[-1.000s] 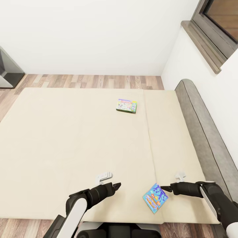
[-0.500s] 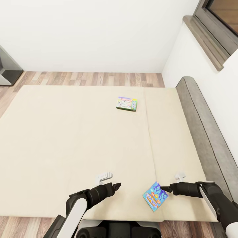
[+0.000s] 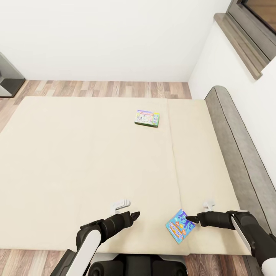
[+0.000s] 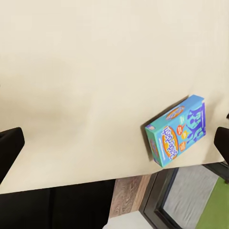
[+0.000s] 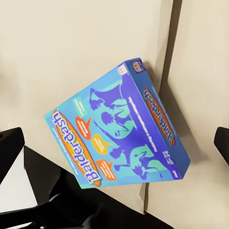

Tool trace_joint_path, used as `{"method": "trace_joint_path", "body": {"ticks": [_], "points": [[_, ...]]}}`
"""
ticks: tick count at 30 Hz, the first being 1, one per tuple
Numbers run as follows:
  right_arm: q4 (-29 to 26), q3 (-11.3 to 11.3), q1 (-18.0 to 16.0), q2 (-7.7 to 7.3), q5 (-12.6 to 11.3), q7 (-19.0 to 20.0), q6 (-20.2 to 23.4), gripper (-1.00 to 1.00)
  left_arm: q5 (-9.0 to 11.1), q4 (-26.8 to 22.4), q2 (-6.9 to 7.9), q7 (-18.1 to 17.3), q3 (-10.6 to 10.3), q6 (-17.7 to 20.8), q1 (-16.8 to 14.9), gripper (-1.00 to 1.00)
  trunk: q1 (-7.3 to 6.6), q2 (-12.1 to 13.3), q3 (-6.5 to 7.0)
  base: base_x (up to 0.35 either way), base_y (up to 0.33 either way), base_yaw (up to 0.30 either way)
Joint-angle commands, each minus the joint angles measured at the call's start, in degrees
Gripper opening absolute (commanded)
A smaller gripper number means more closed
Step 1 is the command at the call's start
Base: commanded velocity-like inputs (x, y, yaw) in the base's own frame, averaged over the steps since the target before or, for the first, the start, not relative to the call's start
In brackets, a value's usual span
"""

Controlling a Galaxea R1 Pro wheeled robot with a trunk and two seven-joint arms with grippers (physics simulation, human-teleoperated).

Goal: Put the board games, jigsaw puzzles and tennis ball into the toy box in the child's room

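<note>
Head view: bed (image 3: pixel 76 161) takes up most of frame, beige mattress w/ a seam running top to bottom right of centre; grey headboard (image 3: pixel 237 142) along right edge. Wood floor (image 3: pixel 107 89) strip above the mattress, white wall beyond; window sill (image 3: pixel 239 46) upper right; dark furniture corner at left edge, upper part.

Blue game box (image 3: pixel 180 226), "Balderdash" print, lies flat on mattress at lower right of frame, near the bed's near edge, across the seam, turned at an angle. Right wrist view shows same box (image 5: pixel 119 138) large, centre frame, lying across the seam. Left wrist view has it (image 4: pixel 179 131) at right of centre, close to the mattress edge, floor below.

Second game box (image 3: pixel 147 118), green-edged, multicoloured top, flat on mattress upper centre, just left of the seam, well apart from the blue one.

Right gripper (image 3: pixel 189 219): lower right, tip at the blue box's upper right corner; contact or just short, cannot tell. Right wrist view shows dark fingers (image 5: pixel 10 145) at both frame edges, wide apart, box between them and beyond, nothing held: fingers spread.

Left gripper (image 3: pixel 135 214): lower centre, over bare mattress, left of blue box, apart from it. Left wrist view has finger (image 4: pixel 8 148) tips at both side edges, spread, holding nothing.
</note>
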Motion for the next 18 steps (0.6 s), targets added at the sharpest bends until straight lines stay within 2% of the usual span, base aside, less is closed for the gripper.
{"method": "trace_joint_path", "body": {"ticks": [1,18], "points": [[-0.04,-0.10,-0.02,0.01,-0.02,0.21,0.42,1.00,0.60,-0.07,-0.01,0.57,-0.02,0.11,-0.02,1.00,0.01,-0.04,-0.06,0.000,0.000,0.000],[-0.02,-0.12,0.00,0.06,-0.02,0.21,0.43,1.00,0.53,0.94,0.07,0.57,-0.04,-1.47,0.17,1.00,0.01,-0.04,-0.19,0.000,0.000,0.000]]}}
